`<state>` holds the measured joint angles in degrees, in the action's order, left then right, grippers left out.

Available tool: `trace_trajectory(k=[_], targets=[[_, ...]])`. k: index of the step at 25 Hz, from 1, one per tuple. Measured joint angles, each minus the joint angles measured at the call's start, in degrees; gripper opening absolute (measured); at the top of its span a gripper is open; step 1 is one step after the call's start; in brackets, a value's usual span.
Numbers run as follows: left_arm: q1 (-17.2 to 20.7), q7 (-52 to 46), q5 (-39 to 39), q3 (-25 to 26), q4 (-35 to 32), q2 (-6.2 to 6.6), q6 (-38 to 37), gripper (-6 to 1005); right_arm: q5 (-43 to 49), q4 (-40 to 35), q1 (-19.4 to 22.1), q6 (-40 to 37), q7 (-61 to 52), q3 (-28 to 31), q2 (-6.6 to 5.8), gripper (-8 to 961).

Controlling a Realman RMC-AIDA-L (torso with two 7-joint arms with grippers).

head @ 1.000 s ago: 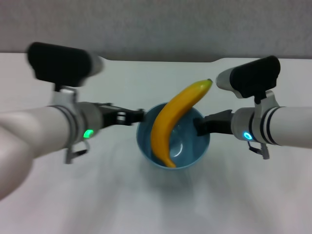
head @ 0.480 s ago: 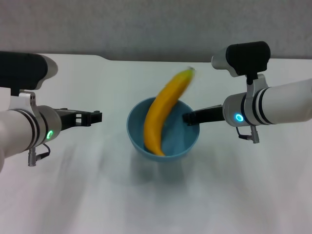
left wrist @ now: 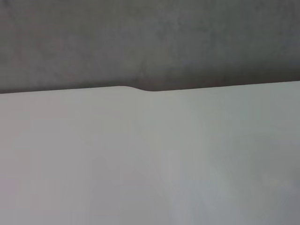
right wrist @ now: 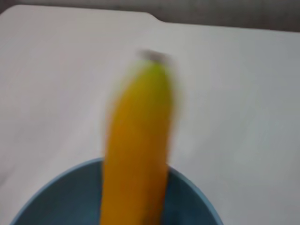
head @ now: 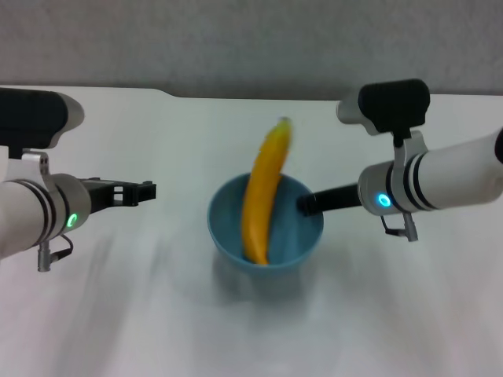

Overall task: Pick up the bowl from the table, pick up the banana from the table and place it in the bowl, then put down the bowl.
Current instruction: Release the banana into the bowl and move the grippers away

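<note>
Right gripper (head: 306,204) grips your bowl (head: 302,239) at its right rim, banana (head: 262,196) leaning steeper than before. Left gripper (head: 145,190), unclenched, has pulled well clear over the table (head: 118,314).

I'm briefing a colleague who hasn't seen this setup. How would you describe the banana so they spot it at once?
Start from the white table and find the light-blue bowl near its middle, with the right gripper at its rim and the left gripper standing apart. The banana stands in that bowl, leaning over the far rim. It is the only yellow-orange thing there, long and curved.
</note>
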<state>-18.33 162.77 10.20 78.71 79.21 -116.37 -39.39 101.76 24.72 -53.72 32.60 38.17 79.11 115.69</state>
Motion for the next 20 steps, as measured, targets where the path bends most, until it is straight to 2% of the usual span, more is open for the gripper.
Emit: trace_trajectory(k=[10,20], targets=[[0.37,0.00,-0.01,-0.05,-0.63,0.00,0.04,896,-0.12,-0.76,2.31,-1.71,0.55,-1.10,-0.08,91],[1.42,0.00,-0.01,0.11,-0.12,-0.06,0.31,896,-0.17,-1.32,2.86,-1.96,0.56,-1.15,-0.19,104]])
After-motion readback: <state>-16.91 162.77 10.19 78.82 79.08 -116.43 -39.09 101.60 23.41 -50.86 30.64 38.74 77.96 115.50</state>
